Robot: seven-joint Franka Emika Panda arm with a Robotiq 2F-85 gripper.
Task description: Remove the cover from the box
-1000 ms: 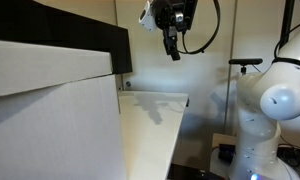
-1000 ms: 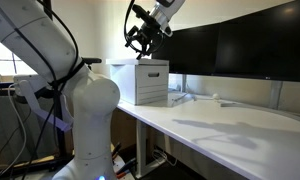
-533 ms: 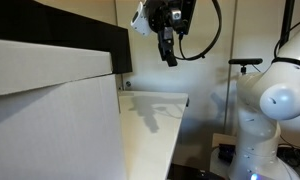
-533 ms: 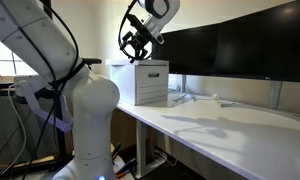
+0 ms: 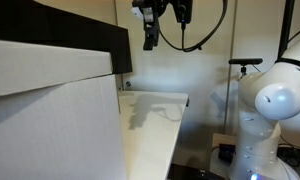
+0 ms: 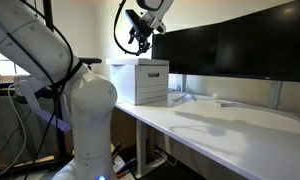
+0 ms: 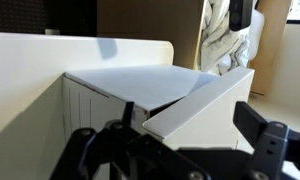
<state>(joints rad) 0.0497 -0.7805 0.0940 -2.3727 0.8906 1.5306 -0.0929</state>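
Your gripper (image 6: 140, 36) hangs above the box (image 6: 148, 86), not touching it. In wrist view the fingers (image 7: 85, 150) are spread wide w/ nothing held. Cover (image 6: 139, 63) sits on top of box; monitors (image 6: 235, 45) are beside the box.

So the white table (image 6: 240, 125) ran long past the dark screens. The box (image 6: 140, 85) sat right on it near one end, with some pale stuff (image 6: 195, 98) just beside it, too blurry to identify.
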